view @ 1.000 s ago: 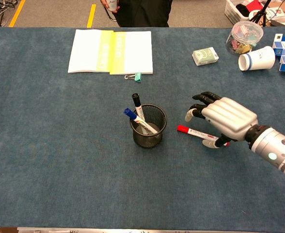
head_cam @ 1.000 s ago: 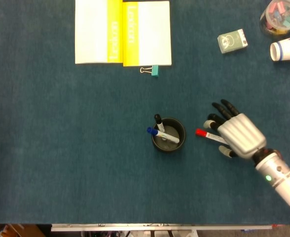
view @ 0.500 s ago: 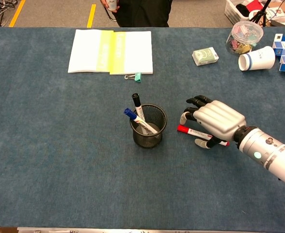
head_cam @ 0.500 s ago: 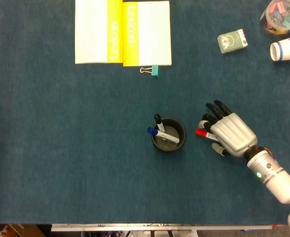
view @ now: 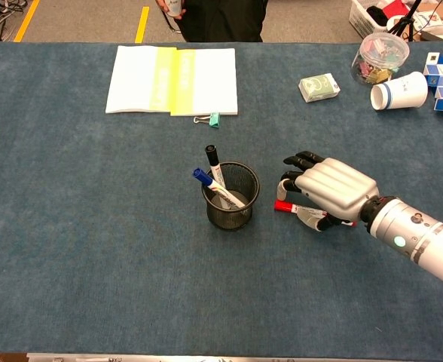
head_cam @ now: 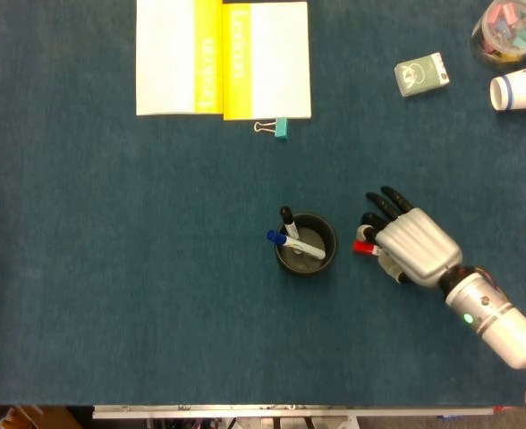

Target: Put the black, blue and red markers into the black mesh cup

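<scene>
Red marker lies flat on the table at three o'clock of the black mesh cup, where I have my right hand palm-down over it, fingers curling around its barrel; whether they grip it, I cannot tell. Black marker and blue marker stand inside the cup, leaning toward ten o'clock.
</scene>
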`<state>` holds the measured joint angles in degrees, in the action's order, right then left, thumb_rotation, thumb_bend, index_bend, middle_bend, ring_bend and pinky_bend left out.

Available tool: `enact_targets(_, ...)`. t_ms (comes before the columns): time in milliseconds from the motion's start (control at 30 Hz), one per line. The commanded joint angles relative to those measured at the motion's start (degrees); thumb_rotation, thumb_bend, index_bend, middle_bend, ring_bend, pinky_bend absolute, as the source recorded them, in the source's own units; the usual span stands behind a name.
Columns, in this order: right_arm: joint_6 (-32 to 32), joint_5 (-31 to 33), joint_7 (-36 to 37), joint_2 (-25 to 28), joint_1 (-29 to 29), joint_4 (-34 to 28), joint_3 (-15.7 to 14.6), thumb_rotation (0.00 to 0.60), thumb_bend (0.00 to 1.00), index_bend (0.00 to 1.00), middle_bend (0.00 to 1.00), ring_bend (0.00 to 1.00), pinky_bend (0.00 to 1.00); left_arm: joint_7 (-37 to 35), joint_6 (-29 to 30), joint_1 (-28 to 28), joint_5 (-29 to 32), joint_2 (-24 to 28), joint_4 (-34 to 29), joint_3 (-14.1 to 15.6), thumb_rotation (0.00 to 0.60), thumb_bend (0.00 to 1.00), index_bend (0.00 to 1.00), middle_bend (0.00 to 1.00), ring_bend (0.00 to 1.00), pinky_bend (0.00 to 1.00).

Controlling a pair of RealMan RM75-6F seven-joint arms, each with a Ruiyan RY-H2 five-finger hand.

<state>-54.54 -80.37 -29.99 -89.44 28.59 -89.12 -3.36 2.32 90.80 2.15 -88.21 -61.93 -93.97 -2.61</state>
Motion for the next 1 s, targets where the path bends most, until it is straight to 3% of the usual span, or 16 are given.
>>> enact_targets(33, 0.71, -0.63, 0.05, 0.36, 0.66, 0.11, -0.2, 0.6, 0.41, 0.37, 0.3, 0.06, 0.0, 0.03, 0.11, -0.08, -0.08, 0.07, -0.07, 0.04, 0.6, 0.36, 0.31, 0.2, 0.2, 0.1)
enact_targets(233, 1.94, -2.62, 0.97, 1.64, 1.61, -1.65, -1.45, 0.6, 0.41, 0.37, 0.3, 0.06, 0.0, 0.2, 0.38, -0.35, 0.02, 0.23, -0.27, 0.07, 0.6, 0.36, 0.31, 0.2, 0.2, 0.1)
enact_targets(467, -2.69, -7.19, 3.72, 4.49, -0.04, -2.41, -3.15, 0.6, 0.4, 0.37, 0.3, 0.06, 0.0, 0.18, 0.01, -0.17, -0.04, 0.26, -0.21, 0.06, 0.6, 0.36, 0.31, 0.2, 0.2, 0.1)
enact_targets(700, -5.96, -9.17, 4.09, 5.2, -2.13, -0.86, -4.27, 0.6, 0.13, 0.35, 0.28, 0.06, 0.0, 0.3, 0.06, -0.1, -0.3, 0.38, -0.47, 0.05, 0.6, 0.36, 0.31, 0.2, 0.2, 0.1)
enact_targets(1000, -7.52, -9.27, 3.37, 3.58, -3.81, 2.98, -3.89, 0.6, 0.08, 0.32, 0.26, 0.06, 0.0, 0.35, -0.31, 0.02, -0.26, 0.55, -0.58, 0.09, 0.6, 0.36, 0.3, 0.2, 0.2, 0.1)
